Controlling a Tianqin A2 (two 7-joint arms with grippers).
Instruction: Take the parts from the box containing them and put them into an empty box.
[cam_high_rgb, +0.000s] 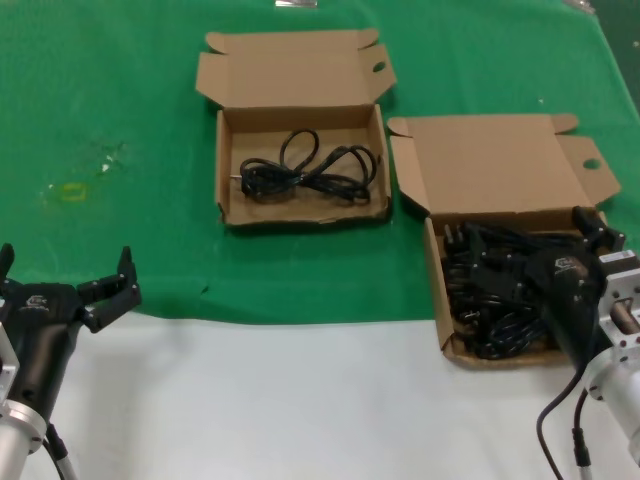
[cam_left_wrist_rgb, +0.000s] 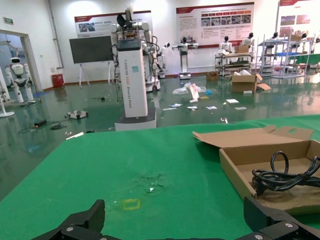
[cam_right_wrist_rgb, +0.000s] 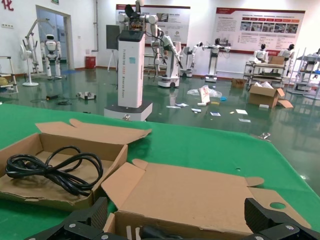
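My right gripper, fingers spread apart, sits over the full box of coiled cords by the desk's right edge. My left gripper, fingers apart, waits at the near-left. Far-centre box holds one cord.

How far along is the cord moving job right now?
One cord already lies in the far box. The right end effector, open, is over the near box, above its pile of cords, holding nothing. That pile is left. The left end effector waits open over the table's near edge.
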